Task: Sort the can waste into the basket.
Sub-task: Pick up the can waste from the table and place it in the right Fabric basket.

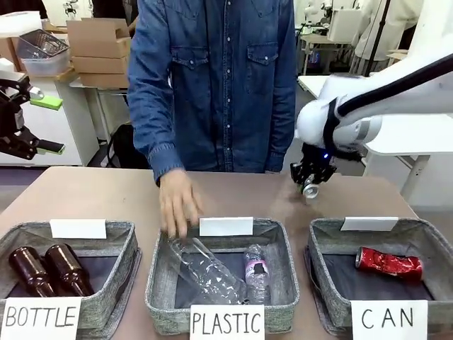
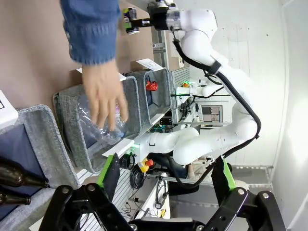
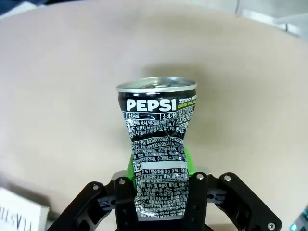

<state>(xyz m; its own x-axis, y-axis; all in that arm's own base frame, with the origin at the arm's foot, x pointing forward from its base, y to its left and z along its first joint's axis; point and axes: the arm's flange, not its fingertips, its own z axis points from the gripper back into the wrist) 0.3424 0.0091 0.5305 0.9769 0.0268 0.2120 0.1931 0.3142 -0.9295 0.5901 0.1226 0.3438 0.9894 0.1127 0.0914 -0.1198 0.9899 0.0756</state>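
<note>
My right gripper [image 1: 309, 183] hangs above the table behind the CAN basket [image 1: 329, 230], shut on a dented black can with a silver top [image 3: 156, 139]; the can [image 1: 310, 189] lies sideways in the fingers. The crushed red can [image 1: 388, 263] lies inside the CAN basket on its dark base. My left gripper [image 2: 166, 175] is raised at the far left of the table, open and holding nothing. From the left wrist view the right gripper [image 2: 139, 20] with the black can [image 2: 130, 21] shows far off.
A person in a denim shirt reaches a hand [image 1: 177, 202] over the PLASTIC basket [image 1: 159, 283], which holds clear bottles [image 1: 212, 273]. The BOTTLE basket [image 1: 120, 237] at the left holds two brown glass bottles [image 1: 49, 269]. Bare table lies behind the baskets.
</note>
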